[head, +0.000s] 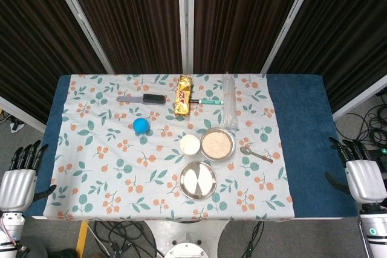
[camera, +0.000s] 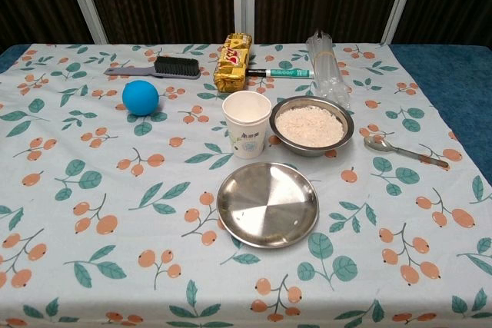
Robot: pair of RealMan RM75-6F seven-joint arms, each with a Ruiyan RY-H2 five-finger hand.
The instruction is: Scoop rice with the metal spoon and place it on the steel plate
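Note:
A steel bowl of rice (head: pixel 217 143) (camera: pixel 311 125) stands right of the table's middle. The metal spoon (head: pixel 256 154) (camera: pixel 404 151) lies flat on the cloth to the bowl's right, bowl end toward the rice. The empty steel plate (head: pixel 198 180) (camera: pixel 267 203) sits in front of them near the front edge. My left hand (head: pixel 20 176) hangs off the table's left side and my right hand (head: pixel 361 173) off its right side. Both have fingers apart and hold nothing. The chest view shows neither hand.
A white paper cup (head: pixel 190 144) (camera: pixel 247 124) stands just left of the rice bowl. Further back lie a blue ball (head: pixel 141 125) (camera: pixel 140 97), a black brush (head: pixel 142 99), a yellow snack packet (head: pixel 183 95), a green pen (head: pixel 208 101) and a clear plastic bundle (head: pixel 229 108).

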